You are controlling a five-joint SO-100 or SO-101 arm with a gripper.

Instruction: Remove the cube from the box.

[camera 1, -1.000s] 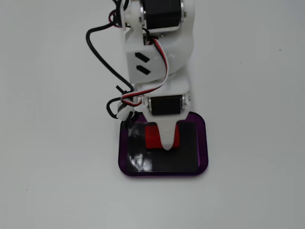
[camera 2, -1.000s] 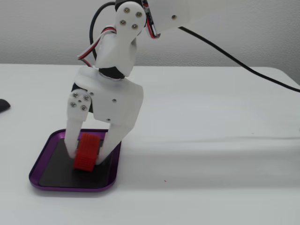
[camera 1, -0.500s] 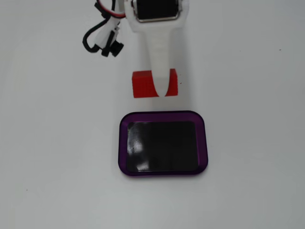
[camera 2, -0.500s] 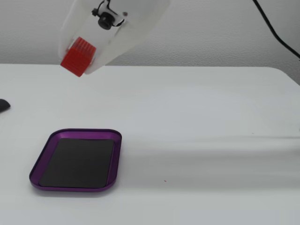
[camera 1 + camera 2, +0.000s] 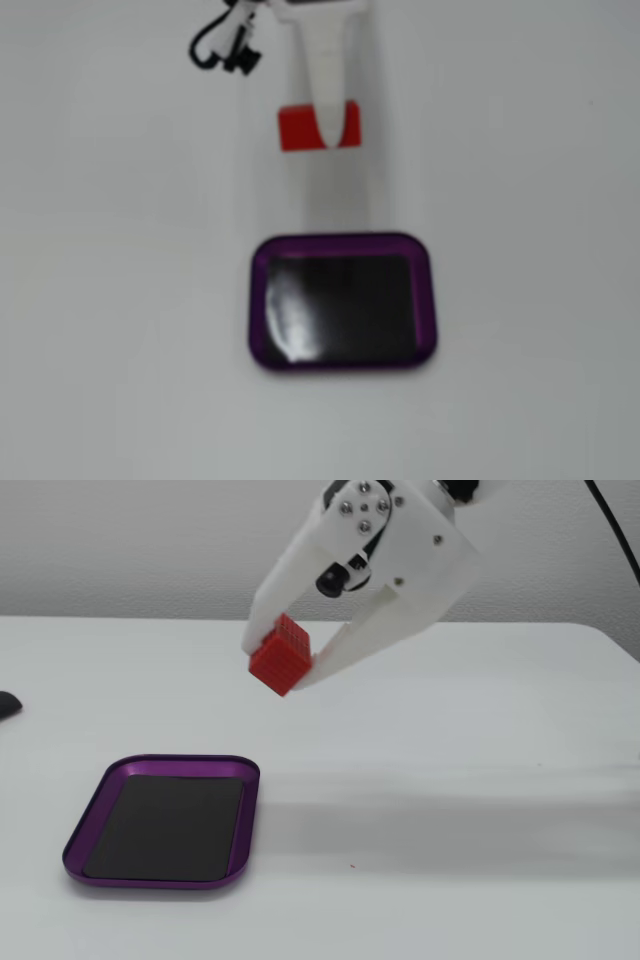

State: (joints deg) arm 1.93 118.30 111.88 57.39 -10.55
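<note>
A: Quick pass. Where was the red block [image 5: 281, 657]?

B: Clamped between the white jaws of the gripper [image 5: 281, 670], up in the air, clear of the tabletop [image 5: 480, 780]. In a fixed view from the side, one jaw pressed on its upper left face and the other on its lower right edge, so the jaws were clenched on it.

A: And the top-down one?

B: Blurry. The red block [image 5: 300, 127] showed as a red rectangle with the white finger [image 5: 328, 80] running down across its middle, splitting it into a left and a right part. The grasp itself couldn't be read from that view.

A: The tray?

B: The purple-rimmed tray [image 5: 80, 825] with the glossy black floor lay flat on the tabletop, with nothing on its floor. In the side view it sat below and to the left of the jaws, well apart from them. In the top-down view the purple-rimmed tray [image 5: 258, 300] was straight below the jaws in the picture, apart from them, with bare tabletop [image 5: 520, 200] between.

A: Block tilted?

B: Yes, in the side view it was held at a slant, one corner lowest, dotted grid surface showing.

A: Anything else?

B: Black cable loop [image 5: 222, 45] up left of the jaws in the top-down view. A dark object [image 5: 8, 704] at the left edge in the side view, cut off, can't tell what it is.
</note>
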